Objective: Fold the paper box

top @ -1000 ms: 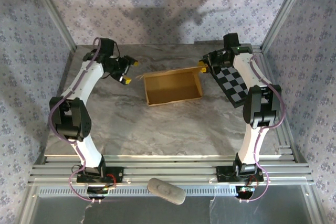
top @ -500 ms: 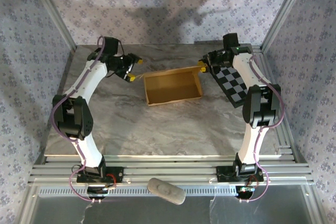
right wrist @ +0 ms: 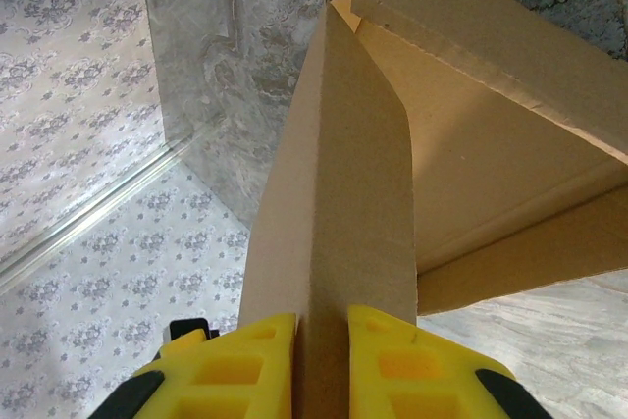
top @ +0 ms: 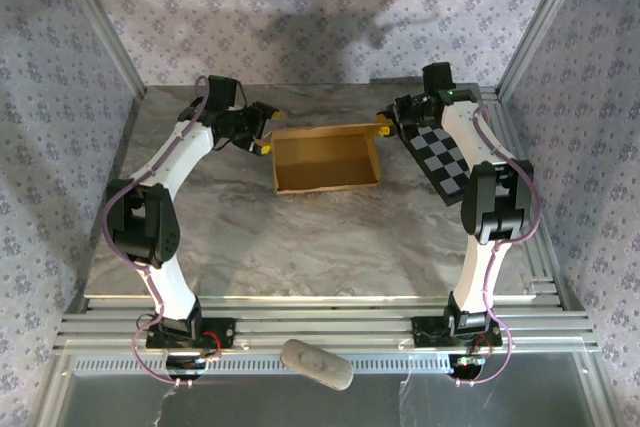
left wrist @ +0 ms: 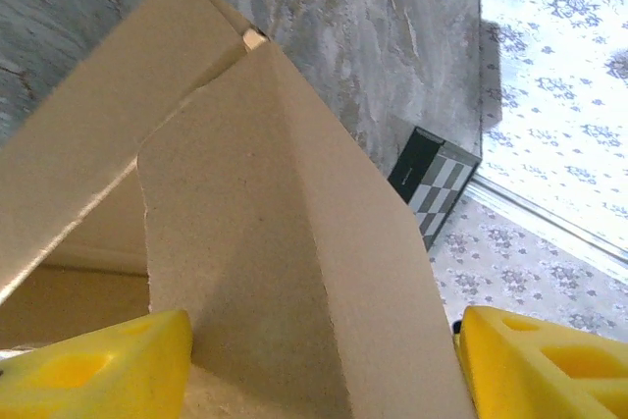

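Presently | paper box: far centre of bench, tray open upward | handling, judged: light thin cardboard, stiff only along creases, buckles if squeezed; best taken at end flaps | right jaws: pinched on right flap | left jaws: open, astride left flap
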### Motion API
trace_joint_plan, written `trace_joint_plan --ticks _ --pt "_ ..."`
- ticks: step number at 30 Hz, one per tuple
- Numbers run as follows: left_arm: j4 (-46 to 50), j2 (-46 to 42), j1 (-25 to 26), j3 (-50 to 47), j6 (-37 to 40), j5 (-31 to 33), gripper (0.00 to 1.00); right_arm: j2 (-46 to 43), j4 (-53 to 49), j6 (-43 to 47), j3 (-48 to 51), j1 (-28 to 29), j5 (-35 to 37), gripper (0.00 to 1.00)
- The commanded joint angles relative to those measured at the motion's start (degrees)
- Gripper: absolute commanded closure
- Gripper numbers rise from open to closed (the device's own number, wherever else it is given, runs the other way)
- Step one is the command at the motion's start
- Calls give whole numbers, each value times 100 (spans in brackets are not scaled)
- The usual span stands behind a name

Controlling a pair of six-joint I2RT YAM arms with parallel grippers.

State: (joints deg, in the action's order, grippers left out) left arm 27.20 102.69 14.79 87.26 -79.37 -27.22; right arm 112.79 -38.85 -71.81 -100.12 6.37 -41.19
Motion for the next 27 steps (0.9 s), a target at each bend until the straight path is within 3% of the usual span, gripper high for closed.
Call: trace_joint_plan --ticks 1,8,27 --pt "-419 119 103 21 -295 -90 33 50 35 -86 35 51 -99 100" --pt "-347 189 104 29 -172 -40 57 50 48 -9 67 66 -102 100" --pt "134 366 -99 -368 1468 348 59 375 -472 1757 84 344 410 100"
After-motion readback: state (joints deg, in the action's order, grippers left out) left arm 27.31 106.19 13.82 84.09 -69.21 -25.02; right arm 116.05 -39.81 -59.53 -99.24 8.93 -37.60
